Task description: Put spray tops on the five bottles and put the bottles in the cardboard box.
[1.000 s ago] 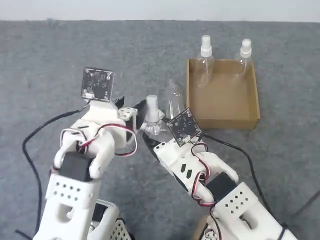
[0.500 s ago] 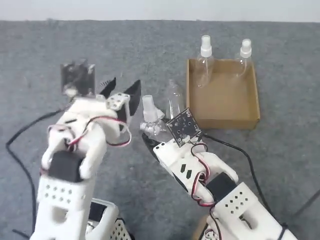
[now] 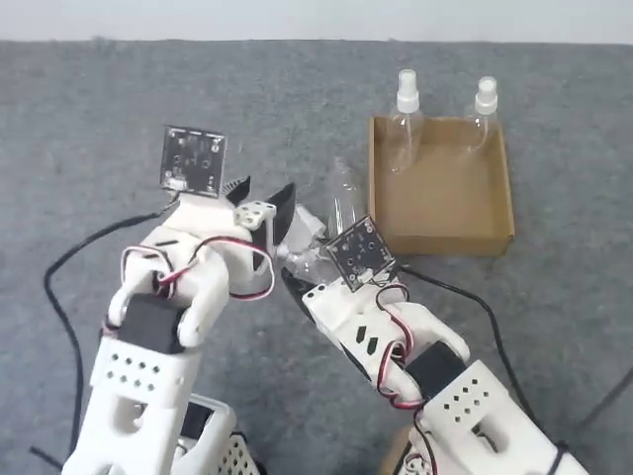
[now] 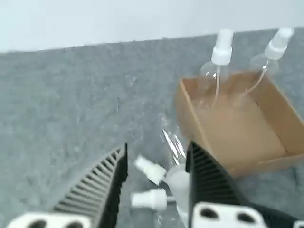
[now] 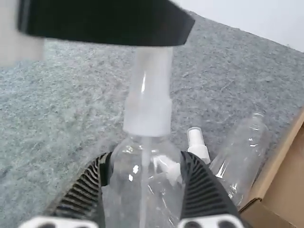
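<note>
Beside the cardboard box (image 3: pixel 440 198), the right pincer (image 5: pixel 145 166) grips a bottle (image 5: pixel 126 152). Centre the open left pincer (image 4: pixel 156 148) over its spray top (image 5: pixel 147 104).

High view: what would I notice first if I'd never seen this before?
Two white arms meet mid-table: the right gripper is shut on a clear bottle with a spray top, the open left gripper at that top. Beside them, the cardboard box holds two capped bottles.
</note>
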Robot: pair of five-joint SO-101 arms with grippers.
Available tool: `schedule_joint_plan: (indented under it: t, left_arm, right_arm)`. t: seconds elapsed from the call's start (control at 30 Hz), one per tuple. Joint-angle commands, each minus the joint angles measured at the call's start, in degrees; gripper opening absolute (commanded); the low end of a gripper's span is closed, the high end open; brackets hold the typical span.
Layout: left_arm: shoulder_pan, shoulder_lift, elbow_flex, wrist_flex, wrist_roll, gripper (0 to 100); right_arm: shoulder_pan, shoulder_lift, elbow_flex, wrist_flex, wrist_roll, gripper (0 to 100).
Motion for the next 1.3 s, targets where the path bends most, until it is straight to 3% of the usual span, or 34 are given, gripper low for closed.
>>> schedule_joint_plan:
  t: [0.0,0.2,0.37,0.57,0.83,1.07,1.27]
  left_arm:
    - [0.53,-2.73,1.36,-0.44,-0.62,18]
    - [-0.53,-6.15,-2.51,1.32,-0.79,19]
    - [-6.51,-12.84,-6.20,6.77,-2.11,19]
    - [-8.09,-24.26,3.12,8.70,-2.11,19]
    - [-3.16,-31.21,15.87,5.36,-5.89,19]
    - [3.25,-31.56,24.04,-0.70,-6.24,20]
    - [3.25,-31.47,25.27,-0.88,-6.24,31]
  right_arm:
    - [0.92,-2.07,-0.97,-1.27,-0.62,0.6]
    - [0.92,-2.07,-0.97,-1.19,-0.62,0.6]
    - [1.27,-2.07,-1.14,-1.19,-0.62,0.6]
    - [6.29,-1.54,-7.03,4.26,-0.62,0.6]
    - [11.47,0.84,-17.58,7.16,-0.53,0.6]
    - [11.56,18.68,-30.77,7.25,-0.88,0.6]
    - [11.38,30.99,-40.09,7.16,-0.97,0.6]
